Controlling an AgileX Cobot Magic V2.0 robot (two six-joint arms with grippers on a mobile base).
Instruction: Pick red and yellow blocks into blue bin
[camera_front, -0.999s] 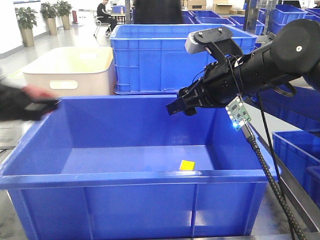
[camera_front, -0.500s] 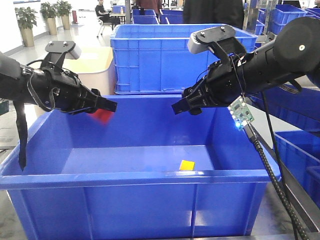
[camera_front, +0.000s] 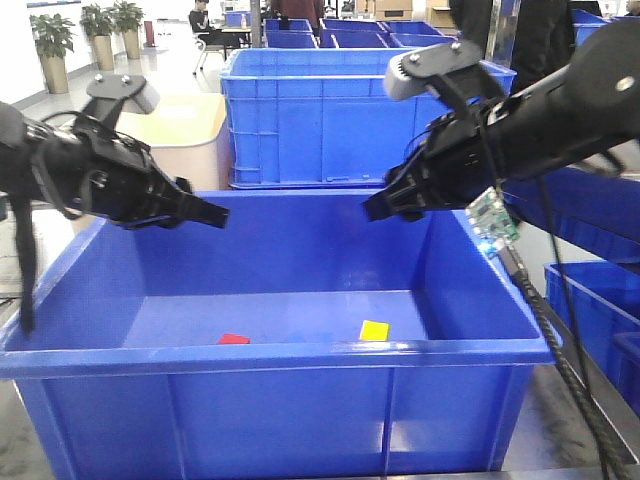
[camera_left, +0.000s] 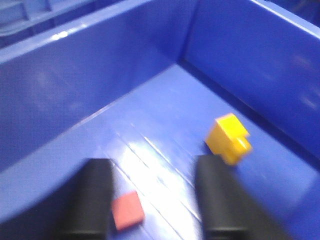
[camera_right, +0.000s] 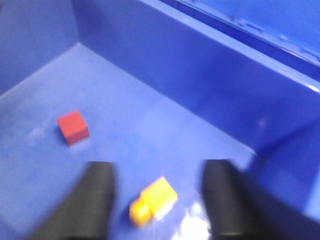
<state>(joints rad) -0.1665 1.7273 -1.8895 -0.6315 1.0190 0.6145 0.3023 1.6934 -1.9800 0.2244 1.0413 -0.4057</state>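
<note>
The red cube and the yellow studded brick lie on the floor of the blue bin, near its front wall. My left gripper hangs open and empty over the bin's left side. My right gripper hangs open and empty over the bin's right side. In the left wrist view the red cube lies on the floor between the open fingers and the yellow brick is far right. In the right wrist view the yellow brick lies below the open fingers and the red cube lies to the left.
A taller blue crate stands behind the bin, and a cream tub at the back left. More blue crates are stacked at the right. A cable with a small circuit board hangs from my right arm over the bin's right wall.
The red cube has left my left gripper and dropped to the bin floor. The left gripper is now open. My right gripper has risen slightly and moved right.
</note>
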